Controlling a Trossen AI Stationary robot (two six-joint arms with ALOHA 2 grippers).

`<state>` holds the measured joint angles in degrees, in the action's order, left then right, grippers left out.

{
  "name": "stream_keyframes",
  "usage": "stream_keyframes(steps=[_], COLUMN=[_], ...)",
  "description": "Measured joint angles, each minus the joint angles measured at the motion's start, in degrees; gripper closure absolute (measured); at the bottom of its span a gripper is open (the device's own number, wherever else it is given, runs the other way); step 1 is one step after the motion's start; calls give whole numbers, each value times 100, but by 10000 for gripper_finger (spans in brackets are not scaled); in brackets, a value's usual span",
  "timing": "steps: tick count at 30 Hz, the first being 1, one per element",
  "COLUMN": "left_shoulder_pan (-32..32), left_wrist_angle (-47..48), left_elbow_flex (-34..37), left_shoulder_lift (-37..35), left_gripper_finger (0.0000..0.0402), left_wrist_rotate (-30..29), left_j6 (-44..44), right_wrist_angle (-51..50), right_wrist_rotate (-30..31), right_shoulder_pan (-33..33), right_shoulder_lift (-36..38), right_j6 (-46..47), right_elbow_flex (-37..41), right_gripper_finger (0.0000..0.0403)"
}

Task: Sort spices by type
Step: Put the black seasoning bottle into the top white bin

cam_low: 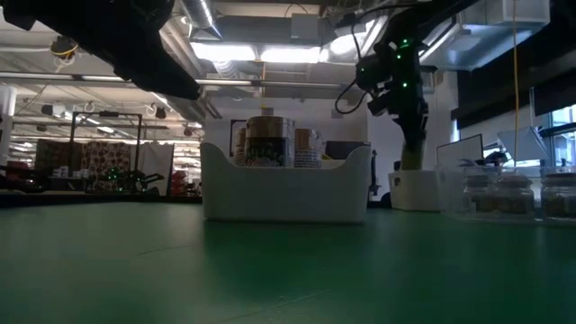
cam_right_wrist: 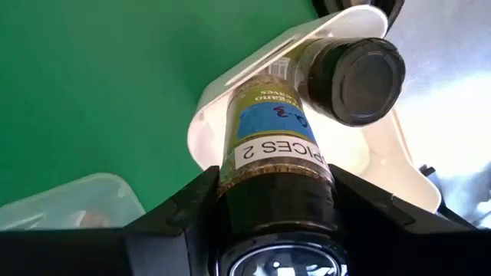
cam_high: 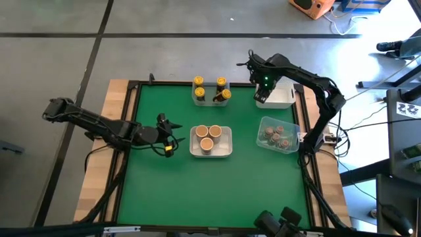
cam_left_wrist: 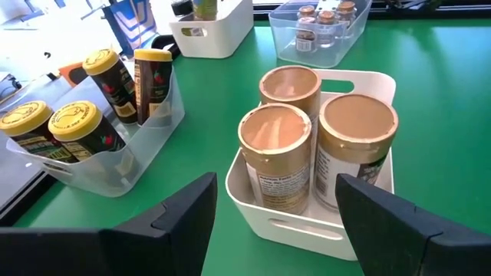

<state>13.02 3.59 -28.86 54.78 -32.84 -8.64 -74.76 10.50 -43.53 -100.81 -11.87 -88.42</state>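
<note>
Nearly done: most spices already sit grouped in tubs on the green bench [cam_high: 164, 191]; the dark-capped jar looks like the last one to place (a judgement).
Right hand [cam_high: 261, 94]: clamped around a glass spice jar with a dark grey cap [cam_right_wrist: 307, 100], held over the white rectangular plastic tub [cam_high: 281, 99] at the far right corner.
Left hand [cam_high: 172, 140]: fingers apart, gripping nothing, waiting just beside the middle tub.
Middle white tub [cam_high: 225, 146]: three tan-capped jars [cam_left_wrist: 307, 126], upright and touching.
Far clear tub [cam_high: 197, 99]: yellow-capped jars [cam_left_wrist: 73, 119], four or five, some leaning.
Right clear tub [cam_high: 264, 125]: several small brown-capped jars [cam_high: 276, 135].
Left to do: lower the held jar into the white corner tub and release it.
</note>
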Motion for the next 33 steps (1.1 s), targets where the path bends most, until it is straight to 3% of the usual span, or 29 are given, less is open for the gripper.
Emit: stream_keyframes(steps=[22, 33], left_shoulder_pan=[0, 0], left_wrist_angle=[1, 4], left_elbow_flex=[0, 0], left_shoulder_lift=[2, 2], left_gripper_finger=[153, 153], left_wrist_rotate=[0, 1], left_j6=[50, 52], right_wrist_angle=[377, 391], right_wrist_rotate=[-65, -108], right_shoulder_pan=[0, 0], right_shoulder_lift=[-824, -820], right_j6=[99, 113], right_elbow_flex=[0, -2], right_gripper_finger=[196, 80])
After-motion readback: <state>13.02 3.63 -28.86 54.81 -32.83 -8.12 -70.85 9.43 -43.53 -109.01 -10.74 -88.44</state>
